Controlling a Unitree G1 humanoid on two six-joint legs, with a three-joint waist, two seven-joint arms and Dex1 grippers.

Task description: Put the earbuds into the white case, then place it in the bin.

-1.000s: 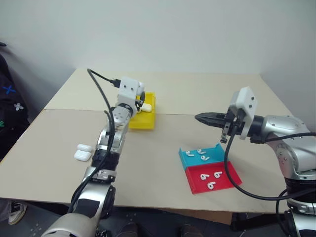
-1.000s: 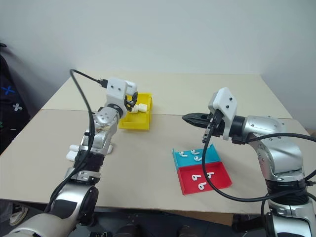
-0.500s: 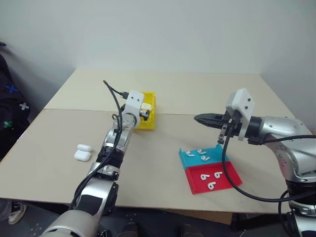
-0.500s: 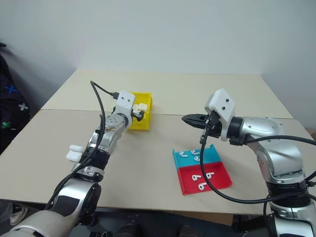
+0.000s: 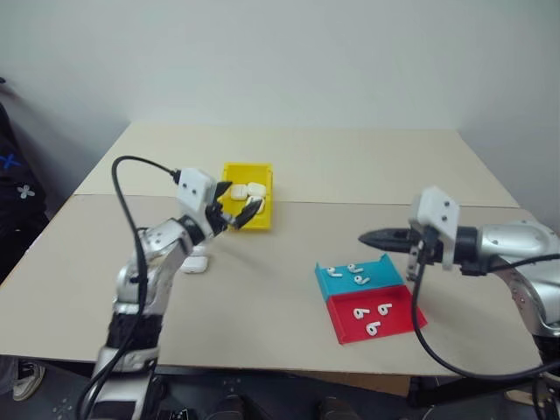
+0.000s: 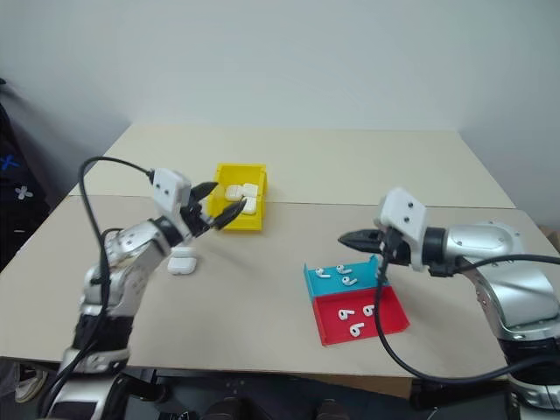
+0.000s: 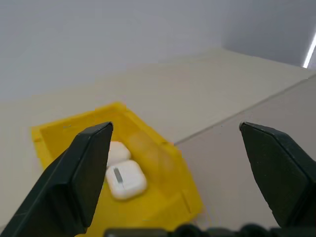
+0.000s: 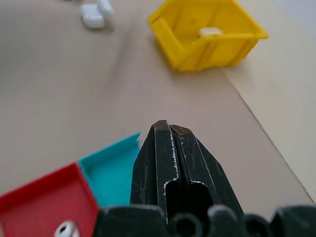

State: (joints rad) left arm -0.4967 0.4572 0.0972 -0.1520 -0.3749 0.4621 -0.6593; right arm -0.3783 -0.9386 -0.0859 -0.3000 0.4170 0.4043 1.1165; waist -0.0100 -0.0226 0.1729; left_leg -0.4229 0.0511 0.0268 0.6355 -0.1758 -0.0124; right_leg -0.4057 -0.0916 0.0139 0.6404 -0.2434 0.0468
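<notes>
Left gripper [image 5: 234, 208]: released, empty, beside small yellow plastic bin [image 5: 259, 219] | glossy white cases [image 5: 250, 189]: inside bin | right gripper [image 6: 347, 237]: clenched, empty | Advice: retract clear of bin wall, then approach table cases [image 6: 182, 261].

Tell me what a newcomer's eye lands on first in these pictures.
The bright yellow bin near the middle of the tan table stands out first, with white cases lying inside it and the open left gripper just in front of it. Next come the blue tray and red tray of earbuds at the right, with the shut right gripper hovering beside them.
</notes>
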